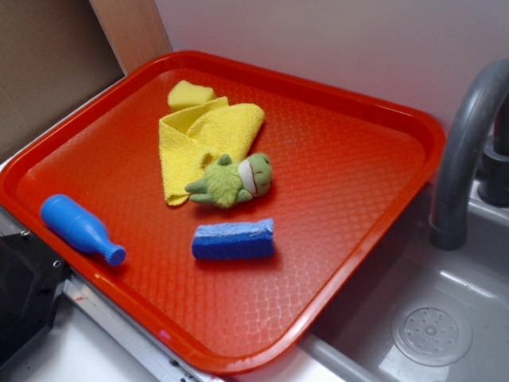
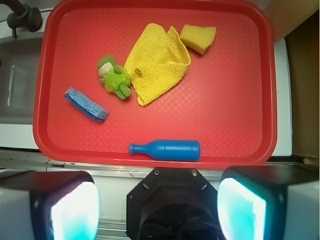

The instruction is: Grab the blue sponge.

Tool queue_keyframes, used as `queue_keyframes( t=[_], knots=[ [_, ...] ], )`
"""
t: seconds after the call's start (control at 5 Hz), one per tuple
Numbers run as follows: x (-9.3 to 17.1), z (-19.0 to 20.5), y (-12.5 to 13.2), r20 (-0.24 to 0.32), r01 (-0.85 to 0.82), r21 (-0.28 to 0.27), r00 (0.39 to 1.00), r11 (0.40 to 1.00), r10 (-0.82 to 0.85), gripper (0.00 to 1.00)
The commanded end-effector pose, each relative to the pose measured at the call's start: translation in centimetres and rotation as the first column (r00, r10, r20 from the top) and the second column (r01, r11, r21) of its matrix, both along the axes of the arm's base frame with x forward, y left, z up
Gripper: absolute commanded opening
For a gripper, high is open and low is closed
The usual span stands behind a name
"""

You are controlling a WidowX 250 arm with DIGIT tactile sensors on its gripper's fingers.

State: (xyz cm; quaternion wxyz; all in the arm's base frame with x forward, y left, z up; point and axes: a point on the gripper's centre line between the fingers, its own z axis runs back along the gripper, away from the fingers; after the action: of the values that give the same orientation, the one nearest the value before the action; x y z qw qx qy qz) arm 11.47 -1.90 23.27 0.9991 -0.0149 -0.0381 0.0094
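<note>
The blue sponge (image 1: 234,239) (image 2: 86,104) is a small royal-blue block with a rough, lighter top, lying flat on the red tray (image 1: 334,159) (image 2: 235,100), just in front of the green plush frog (image 1: 233,181) (image 2: 114,79). In the wrist view my gripper (image 2: 157,210) hangs high above, off the tray's near edge, open with its two pale cyan pads (image 2: 75,212) wide apart and nothing between them. The sponge lies far ahead and to the left of the gripper. In the exterior view the gripper's fingers do not show.
A smooth blue bottle toy (image 1: 79,228) (image 2: 166,150) lies near the tray's edge closest to the gripper. A yellow cloth (image 1: 203,143) (image 2: 157,62) and a small yellow sponge (image 1: 189,95) (image 2: 198,38) lie beyond the frog. A grey tap (image 1: 465,143) and sink (image 1: 429,330) flank the tray.
</note>
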Motion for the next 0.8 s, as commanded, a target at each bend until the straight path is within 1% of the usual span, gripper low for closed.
queue_keyframes(
  t=[0.0, 0.2, 0.4, 0.6],
  knots=[
    [1.3, -1.1, -0.7, -0.011, 0.005, 0.037, 1.0, 0.999, -0.005, 1.0],
    [3.0, -2.3, -0.7, -0.036, 0.013, 0.047, 0.999, 0.999, -0.011, 1.0],
    [5.3, -3.7, -0.9, -0.034, 0.007, 0.05, 0.999, 0.999, -0.005, 1.0],
    [7.8, -6.0, -1.7, -0.044, 0.001, 0.137, 0.999, 0.991, 0.005, 1.0]
  ],
)
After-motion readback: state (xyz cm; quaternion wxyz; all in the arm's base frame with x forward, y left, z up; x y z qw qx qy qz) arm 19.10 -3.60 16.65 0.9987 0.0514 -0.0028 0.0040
